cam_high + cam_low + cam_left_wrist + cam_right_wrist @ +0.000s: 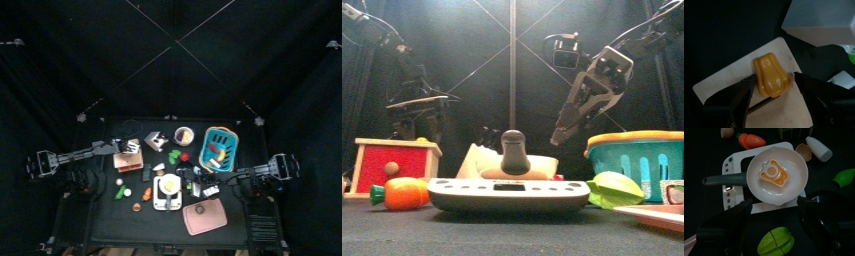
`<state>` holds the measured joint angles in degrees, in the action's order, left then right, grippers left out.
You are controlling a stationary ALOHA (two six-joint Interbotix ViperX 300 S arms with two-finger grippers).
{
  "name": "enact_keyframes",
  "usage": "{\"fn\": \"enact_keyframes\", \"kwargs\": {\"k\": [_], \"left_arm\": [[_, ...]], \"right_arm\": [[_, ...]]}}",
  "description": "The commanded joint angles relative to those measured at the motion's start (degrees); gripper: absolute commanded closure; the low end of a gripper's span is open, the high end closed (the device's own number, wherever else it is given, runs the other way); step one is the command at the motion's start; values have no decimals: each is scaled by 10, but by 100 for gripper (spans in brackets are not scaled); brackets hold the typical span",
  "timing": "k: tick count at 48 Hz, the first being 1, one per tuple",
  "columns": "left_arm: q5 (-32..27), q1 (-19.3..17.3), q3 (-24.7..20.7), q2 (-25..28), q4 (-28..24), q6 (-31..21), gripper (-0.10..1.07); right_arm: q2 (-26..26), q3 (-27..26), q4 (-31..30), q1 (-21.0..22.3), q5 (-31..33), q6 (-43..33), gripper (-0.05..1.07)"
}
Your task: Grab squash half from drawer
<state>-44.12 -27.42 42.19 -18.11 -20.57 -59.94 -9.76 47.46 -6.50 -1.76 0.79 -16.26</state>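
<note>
In my left wrist view, the squash half (771,75) lies flat on top of the tan drawer (724,82), in the middle of the frame. It is a small orange pear-shaped piece. Its long axis runs from the upper middle of the frame, where the narrow neck is, down to the wide end at lower middle. My left fingers (814,92) stand apart, one on each side of the wide end, so the squash sits straight between them, and its width, not its length, crosses the gap. They look near it but not yet clamped. I judge closing would catch the wide end.

In the top view the drawer (130,158) is at left of the desk (114,222), on my left arm's side. My right fingers (821,213), also apart, hang over a white pan (777,174) holding a cut toy vegetable, well away from the squash.
</note>
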Motion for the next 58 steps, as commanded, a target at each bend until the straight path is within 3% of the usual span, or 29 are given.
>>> {"fn": "enact_keyframes", "kwargs": {"k": [1, 24, 58], "left_arm": [[4, -9, -4, 6, 13, -1, 1], [-13, -12, -2, 46, 27, 4, 2], [-96, -4, -13, 47, 22, 11, 4]], "right_arm": [[-9, -8, 0, -1, -4, -1, 2], [-8, -6, 1, -3, -4, -2, 2], [-5, -6, 2, -4, -4, -2, 2]]}}
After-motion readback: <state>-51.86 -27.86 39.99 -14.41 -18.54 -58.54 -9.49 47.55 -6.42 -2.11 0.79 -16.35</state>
